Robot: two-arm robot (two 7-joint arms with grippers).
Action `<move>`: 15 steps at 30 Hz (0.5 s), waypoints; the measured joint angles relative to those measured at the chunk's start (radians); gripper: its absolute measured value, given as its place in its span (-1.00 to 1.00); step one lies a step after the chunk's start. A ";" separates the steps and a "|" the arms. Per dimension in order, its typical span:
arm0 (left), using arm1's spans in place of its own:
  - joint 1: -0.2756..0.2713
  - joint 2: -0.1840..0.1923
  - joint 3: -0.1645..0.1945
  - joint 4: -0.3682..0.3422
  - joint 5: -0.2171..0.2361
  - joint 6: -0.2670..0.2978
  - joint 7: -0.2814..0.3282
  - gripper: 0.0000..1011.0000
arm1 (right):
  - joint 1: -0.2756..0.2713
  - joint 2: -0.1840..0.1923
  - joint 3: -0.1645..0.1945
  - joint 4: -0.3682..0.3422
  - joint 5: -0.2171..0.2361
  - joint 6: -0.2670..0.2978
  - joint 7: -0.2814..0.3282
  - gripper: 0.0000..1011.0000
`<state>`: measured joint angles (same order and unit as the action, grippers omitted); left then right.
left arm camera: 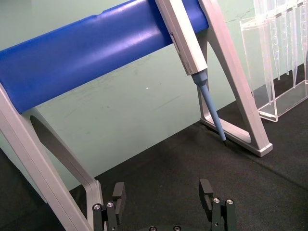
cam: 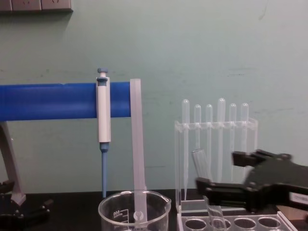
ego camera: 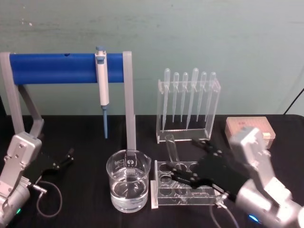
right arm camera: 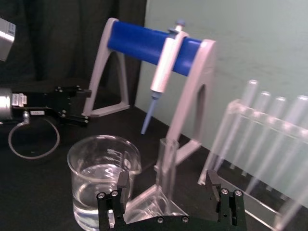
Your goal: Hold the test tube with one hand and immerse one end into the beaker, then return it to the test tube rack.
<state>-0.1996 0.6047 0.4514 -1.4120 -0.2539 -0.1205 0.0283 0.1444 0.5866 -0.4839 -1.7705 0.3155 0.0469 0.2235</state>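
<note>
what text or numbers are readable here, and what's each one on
None can be read.
beaker: white printed scale marks, too blurred to read.
right gripper: white label, too small to read.
left gripper: white label by its wrist, too blurred to read.

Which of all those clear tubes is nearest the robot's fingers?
The thick, open-mouthed test tube leaning in the low rack: the open fingers of the right gripper flank it. The thin bulb-topped pipettes hang farther back in the tall rack.
</note>
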 joint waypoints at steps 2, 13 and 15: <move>0.000 0.000 0.000 0.000 0.000 0.000 0.000 0.98 | 0.026 -0.015 -0.010 0.011 0.001 0.027 0.016 0.98; 0.000 0.000 0.000 0.000 0.000 0.000 0.000 0.98 | 0.153 -0.102 -0.046 0.096 -0.024 0.178 0.078 0.91; 0.000 0.000 0.000 0.000 0.000 0.000 0.000 0.98 | 0.155 -0.109 -0.045 0.099 -0.028 0.187 0.078 0.80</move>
<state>-0.1996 0.6047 0.4514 -1.4120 -0.2539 -0.1205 0.0283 0.2992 0.4780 -0.5291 -1.6711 0.2877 0.2336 0.3014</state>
